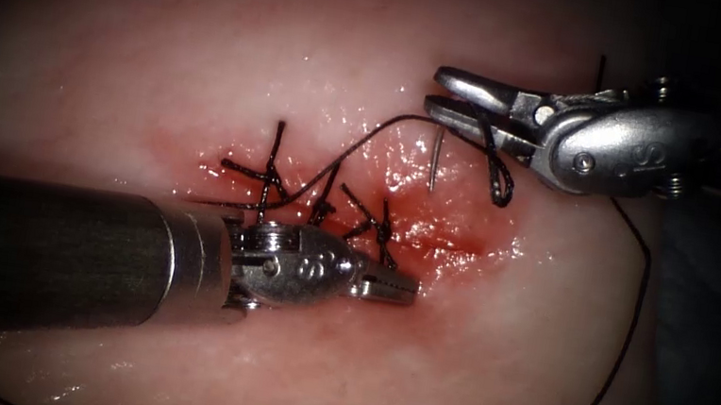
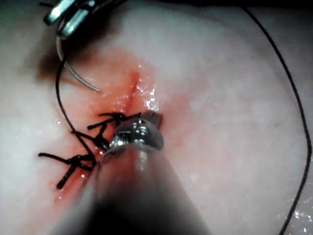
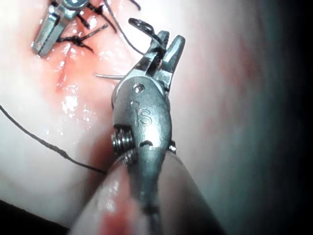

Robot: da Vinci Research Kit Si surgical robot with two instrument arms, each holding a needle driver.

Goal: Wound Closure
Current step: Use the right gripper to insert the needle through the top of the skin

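Right tool (image 1: 453, 92): jaws clamped on the needle (image 1: 434, 161) near its thread end, so the point hangs free above the tissue (image 1: 451, 359), not in it.
Left tool (image 1: 386, 285): jaws together, nothing held, rested at the cut (image 1: 460, 241) beside the knots (image 1: 376, 229).
Thread (image 1: 360, 140): trailed slack from the needle to the stitches.
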